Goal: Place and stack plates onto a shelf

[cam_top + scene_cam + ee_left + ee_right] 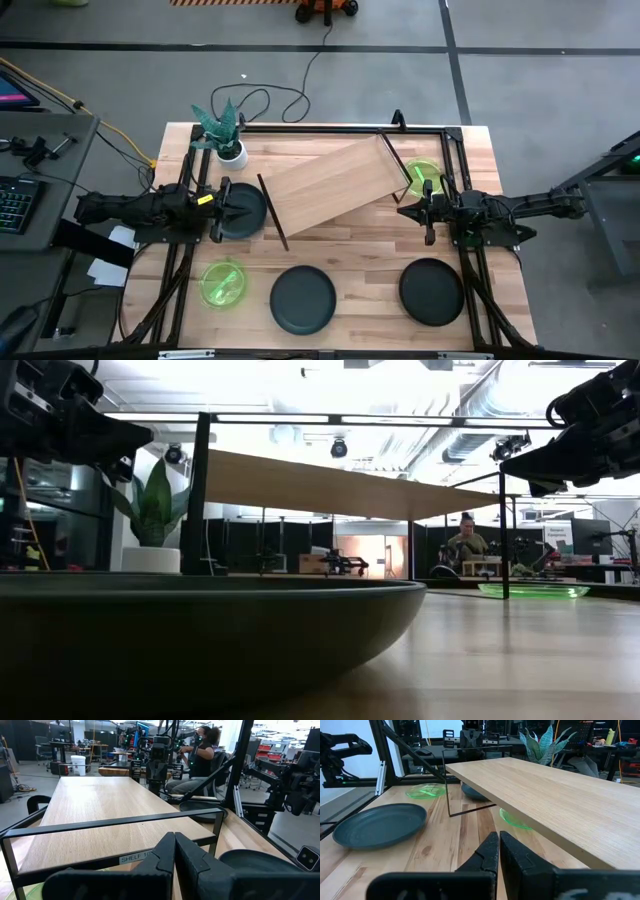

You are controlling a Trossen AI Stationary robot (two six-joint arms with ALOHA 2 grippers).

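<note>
Reading my four feeds, I note:

Shelf: the light wood shelf (330, 188) stands askew in the middle of the worktop (375, 285), nearer its far edge, with nothing on top of it.

Label: a white strip on the shelf (107, 810) frame reads "SHELF" and then some characters I cannot make out.

Left gripper: my left gripper (226, 208) hovers near the worktop's left edge with its fingers pressed together, holding nothing, over a dark plate (243, 211) just beside the shelf's left end.

Right gripper: my right gripper (408, 210) hangs near the right edge, fingers together and empty.

Green plates: one green plate (422, 175) lies partly under the shelf's right end; another (223, 281) sits near the front-left corner.

Dark plates: two more (303, 298) (432, 291) lie along the front edge.

Plant: a white pot (233, 153) with a green plant stands at the far-left corner.
</note>
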